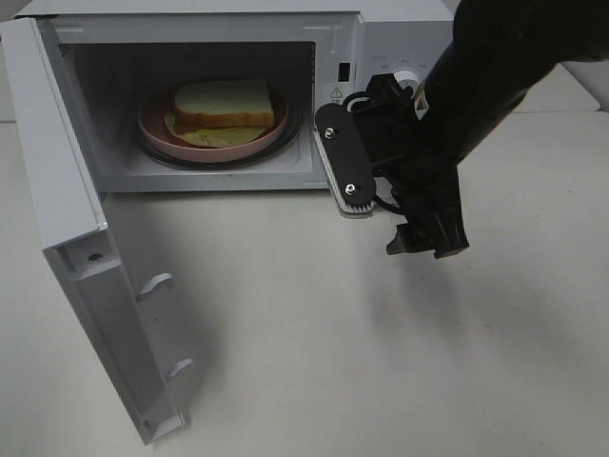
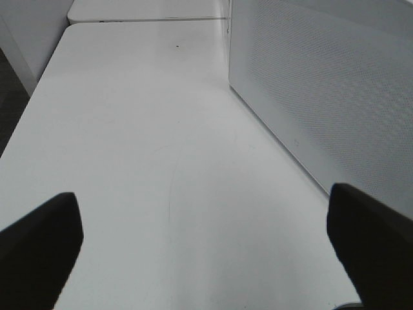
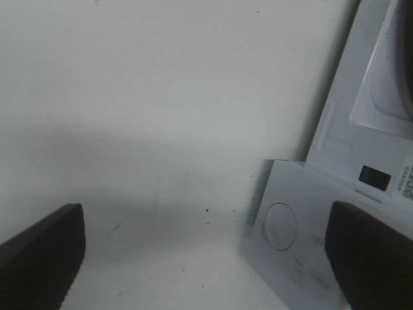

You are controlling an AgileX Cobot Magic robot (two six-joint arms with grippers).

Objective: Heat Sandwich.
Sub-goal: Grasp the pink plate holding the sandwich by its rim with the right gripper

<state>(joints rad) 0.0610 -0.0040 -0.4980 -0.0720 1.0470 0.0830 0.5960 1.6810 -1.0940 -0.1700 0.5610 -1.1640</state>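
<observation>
**Sandwich on its plate inside the open microwave, both grippers empty**

Exterior high view: the sandwich [image 1: 224, 103] lies flat on the pink plate [image 1: 152, 133], which sits inside the cavity of the microwave [image 1: 400, 24]. The door [image 1: 67, 219] is swung wide to the left. The broad bread face looks up. The long axis runs across the mouth of the cavity, roughly parallel to its front edge, and green lettuce pokes out on the side nearer the opening. Which end is the crown of the slice cannot be told.

By the look of it the sandwich is light, soft and easily crushed, and its loose layers would likely slide or spill if pinched. The stiff plate looks the better place to take hold, at the near rim, though its glaze may be slippery.

The right gripper [image 1: 423, 246] hangs over the table [image 1: 304, 362], in front of the control panel and apart from the plate. Its fingers are spread with nothing between them. The left arm does not show here.

Left wrist view: the left gripper [image 2: 206, 258] has its fingers spread wide over bare tabletop and grasps nothing. A white perforated panel [image 2: 322, 84] stands beside it. Neither sandwich nor plate is visible.

Right wrist view: the right gripper's dark fingers [image 3: 39, 252] stand far apart and empty. Beyond them is the microwave front with a round dial [image 3: 281, 226]. The sandwich is out of view.
</observation>
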